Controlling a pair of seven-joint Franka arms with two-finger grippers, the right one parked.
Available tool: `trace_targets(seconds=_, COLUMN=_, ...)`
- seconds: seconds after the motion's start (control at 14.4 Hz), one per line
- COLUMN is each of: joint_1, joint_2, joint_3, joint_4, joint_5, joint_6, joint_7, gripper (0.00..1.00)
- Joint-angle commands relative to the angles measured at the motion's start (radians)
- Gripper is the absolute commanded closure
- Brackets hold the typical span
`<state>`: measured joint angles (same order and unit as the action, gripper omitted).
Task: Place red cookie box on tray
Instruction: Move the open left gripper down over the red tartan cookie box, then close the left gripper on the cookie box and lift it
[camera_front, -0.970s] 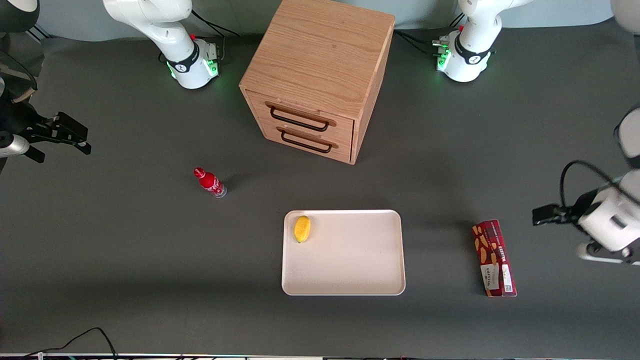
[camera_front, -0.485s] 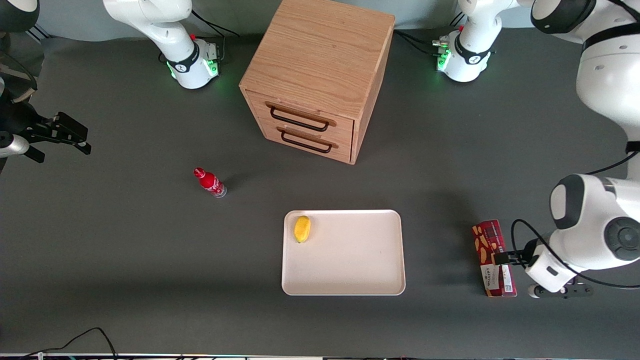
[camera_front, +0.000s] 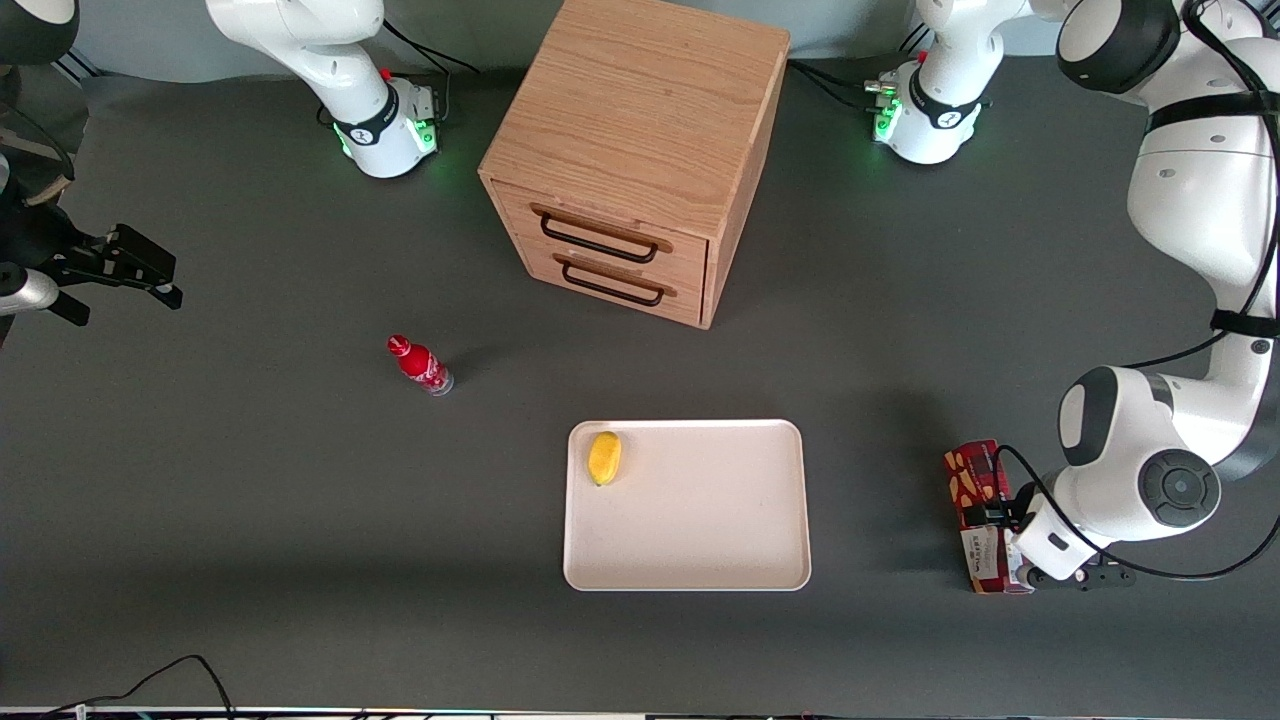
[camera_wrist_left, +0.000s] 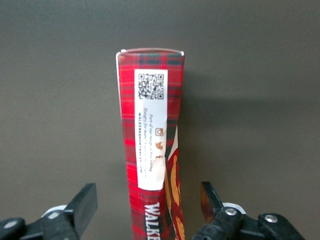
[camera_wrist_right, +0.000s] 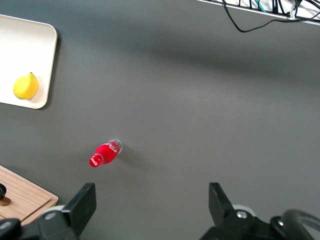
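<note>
The red cookie box (camera_front: 970, 480) stands on its long narrow side on the dark table toward the working arm's end, apart from the tray. The tray (camera_front: 700, 560) is cream-white and sits in front of the wooden drawer cabinet, nearer the front camera. My left gripper (camera_front: 1003, 545) hangs low over the middle of the box and covers part of it. In the left wrist view the gripper (camera_wrist_left: 147, 200) is open. The box (camera_wrist_left: 150, 145) lies lengthwise between the two fingers, with a gap on each side.
A yellow lemon (camera_front: 604, 457) lies in a corner of the tray. A small red bottle (camera_front: 420, 364) lies on the table toward the parked arm's end. A wooden two-drawer cabinet (camera_front: 640, 150) stands at the back middle.
The left arm has swung in and come down over the red cookie box, so the open fingers now straddle it. The box, tray, lemon and bottle have not moved.
</note>
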<state>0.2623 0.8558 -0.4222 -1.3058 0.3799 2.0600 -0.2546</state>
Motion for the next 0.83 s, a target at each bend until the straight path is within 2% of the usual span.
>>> trace_targets(seconds=0.0, joint_1=-0.006, joint_2=-0.006, joint_3=0.006, joint_4=-0.013, joint_5=0.019, joint_6=0.014, joint_7=-0.025, gripper=0.81)
trace_targets(seconds=0.07, joint_1=-0.006, joint_2=-0.006, joint_3=0.006, joint_4=-0.013, joint_5=0.019, joint_6=0.014, joint_7=-0.025, gripper=1.0)
trace_targets(seconds=0.42, joint_1=-0.009, joint_2=-0.015, joint_3=0.003, joint_4=-0.001, joint_5=0.025, joint_6=0.016, joint_7=-0.053, gripper=1.0)
trace_targets(seconds=0.62, joint_1=-0.035, joint_2=-0.075, joint_3=-0.012, joint_4=0.039, joint_5=0.008, joint_6=-0.023, joint_7=-0.067, gripper=1.0)
trace_targets(seconds=0.76, joint_1=-0.041, joint_2=-0.142, joint_3=-0.053, joint_4=0.054, joint_5=0.005, joint_6=-0.119, joint_7=-0.071, gripper=1.0)
